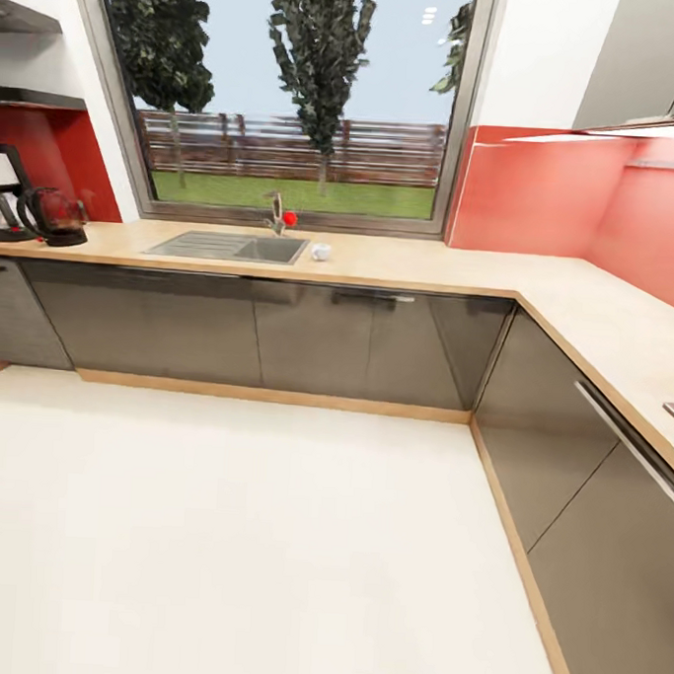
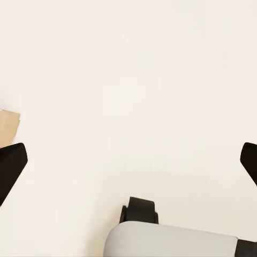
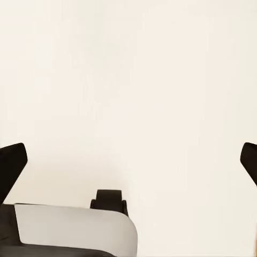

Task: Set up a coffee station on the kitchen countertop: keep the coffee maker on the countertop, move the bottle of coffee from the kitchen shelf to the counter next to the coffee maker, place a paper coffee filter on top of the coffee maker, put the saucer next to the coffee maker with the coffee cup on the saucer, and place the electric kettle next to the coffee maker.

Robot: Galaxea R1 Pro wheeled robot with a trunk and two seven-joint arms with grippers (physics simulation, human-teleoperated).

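The coffee maker (image 1: 3,189), tall and black, stands on the countertop (image 1: 420,268) at the far left. Right beside it sits the electric kettle (image 1: 55,216), rounded dark glass. Above them a thin black kitchen shelf (image 1: 33,97) runs along the wall, with nothing on the part I can see. A tiny white coffee cup (image 1: 321,251) rests on the counter just right of the sink. In the wrist views, my left gripper (image 2: 128,163) and right gripper (image 3: 128,163) are both open and empty, hanging over the cream floor far from the counter.
A steel sink (image 1: 228,246) with a red-knobbed faucet (image 1: 280,215) lies under the window. Grey cabinet fronts (image 1: 356,343) line the L-shaped counter, which runs forward along the right. Open cream floor (image 1: 247,540) lies between me and the cabinets. The robot's base (image 2: 171,241) shows below the grippers.
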